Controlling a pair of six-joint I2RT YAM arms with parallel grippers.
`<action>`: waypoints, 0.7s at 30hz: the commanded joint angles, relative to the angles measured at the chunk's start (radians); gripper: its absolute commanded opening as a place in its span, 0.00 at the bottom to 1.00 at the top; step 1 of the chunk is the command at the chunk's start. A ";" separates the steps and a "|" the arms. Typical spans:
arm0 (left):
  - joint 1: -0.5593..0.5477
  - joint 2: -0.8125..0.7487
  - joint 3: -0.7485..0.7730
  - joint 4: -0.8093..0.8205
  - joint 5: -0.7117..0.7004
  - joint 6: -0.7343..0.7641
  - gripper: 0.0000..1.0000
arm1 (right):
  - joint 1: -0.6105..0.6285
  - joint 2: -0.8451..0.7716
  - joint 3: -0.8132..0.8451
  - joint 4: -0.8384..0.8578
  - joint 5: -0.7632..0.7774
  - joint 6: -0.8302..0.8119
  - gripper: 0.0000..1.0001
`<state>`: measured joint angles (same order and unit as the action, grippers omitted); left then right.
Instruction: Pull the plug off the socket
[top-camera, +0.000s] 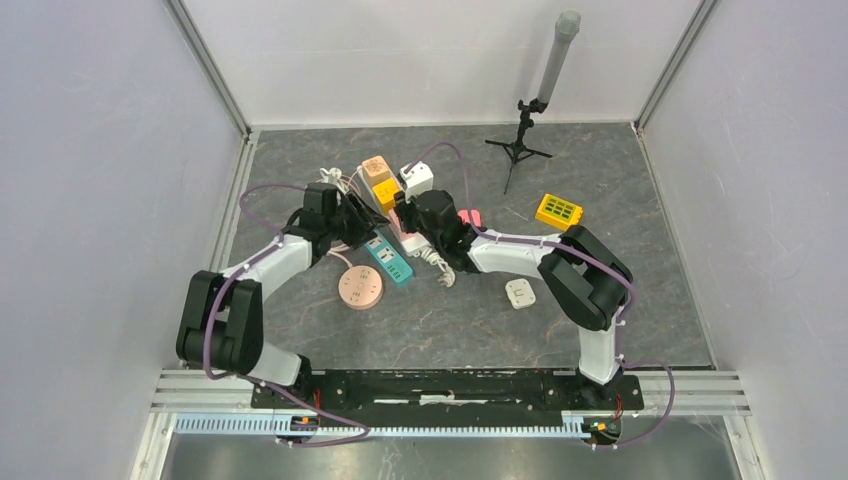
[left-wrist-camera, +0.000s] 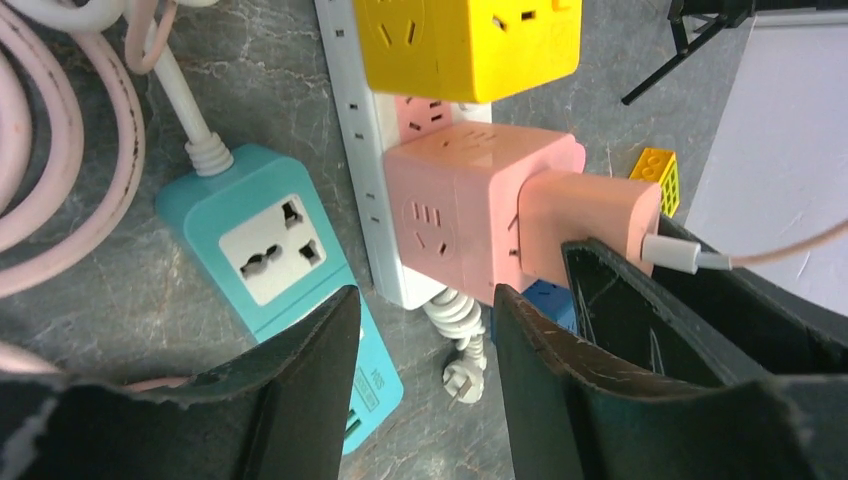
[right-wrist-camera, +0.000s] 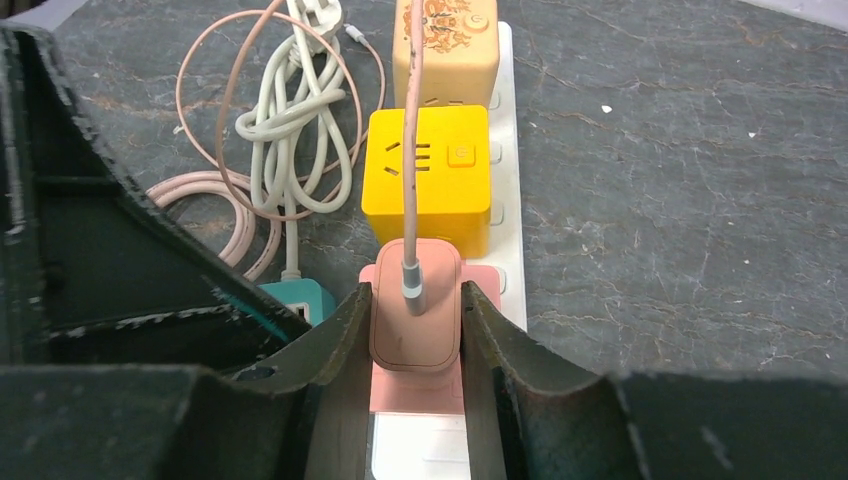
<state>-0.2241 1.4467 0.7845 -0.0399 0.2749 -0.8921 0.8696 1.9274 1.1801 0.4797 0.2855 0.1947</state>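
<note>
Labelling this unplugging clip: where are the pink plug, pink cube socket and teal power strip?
pink plug (right-wrist-camera: 415, 325): right wrist view, back face.
pink cube socket (left-wrist-camera: 450, 215): left wrist view, front face.
teal power strip (left-wrist-camera: 272, 250): left wrist view, white outlet panel.

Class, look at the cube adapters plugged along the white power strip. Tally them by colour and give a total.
Tan cube adapter: 1
Yellow cube adapter: 1
Pink cube adapter: 1
Total on the white power strip: 3

teal strip | yel brick | tripod rear | pink disc | wht adapter
</note>
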 joint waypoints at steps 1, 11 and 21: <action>0.000 0.051 0.018 0.163 0.042 -0.064 0.58 | 0.007 0.014 0.069 -0.131 -0.024 0.026 0.34; -0.004 0.143 0.047 0.160 0.048 -0.069 0.46 | 0.005 0.048 0.168 -0.281 -0.022 0.032 0.36; -0.017 0.174 0.008 0.045 -0.051 -0.038 0.38 | 0.006 -0.007 0.142 -0.185 -0.058 0.029 0.00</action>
<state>-0.2321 1.5734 0.8059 0.1070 0.3172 -0.9493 0.8684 1.9564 1.3205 0.2428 0.2768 0.2047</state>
